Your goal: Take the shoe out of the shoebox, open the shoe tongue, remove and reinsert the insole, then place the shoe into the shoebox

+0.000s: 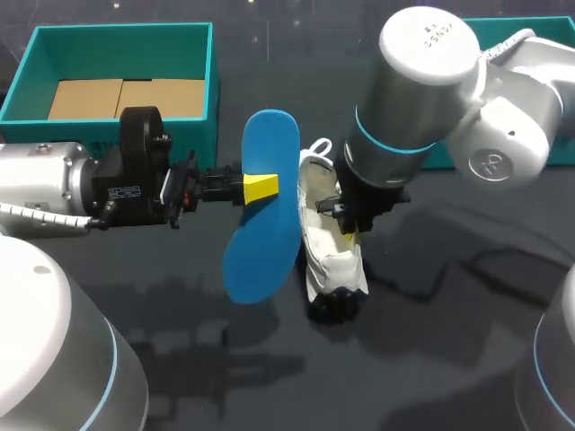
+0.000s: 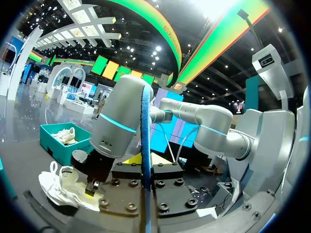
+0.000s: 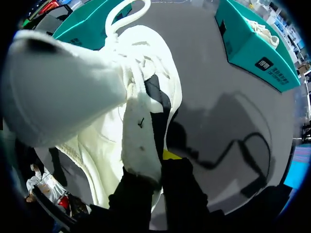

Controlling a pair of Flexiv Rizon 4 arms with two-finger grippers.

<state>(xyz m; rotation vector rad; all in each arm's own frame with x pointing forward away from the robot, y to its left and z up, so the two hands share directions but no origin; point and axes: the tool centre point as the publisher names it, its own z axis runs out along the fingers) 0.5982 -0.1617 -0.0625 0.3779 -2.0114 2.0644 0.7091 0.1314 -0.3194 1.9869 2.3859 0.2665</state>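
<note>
1. The insole (image 1: 262, 206) looks like matt blue foam with a smooth face.
2. The shoe (image 1: 328, 242) is off-white woven cloth, slightly rough, with cord laces. Its sole looks like dull black rubber.
3. The shoebox (image 1: 117, 38) has smooth teal card walls and a matt floor of plain brown cardboard.
4. The counter (image 1: 431, 341) is dark and matt and shows soft shadows of the arms.
5. The left arm (image 1: 45, 180) and right arm (image 1: 413, 81) have smooth, satin silver-grey shells.
6. The left hand (image 1: 260, 187) is matt black with dull yellow tips.
</note>
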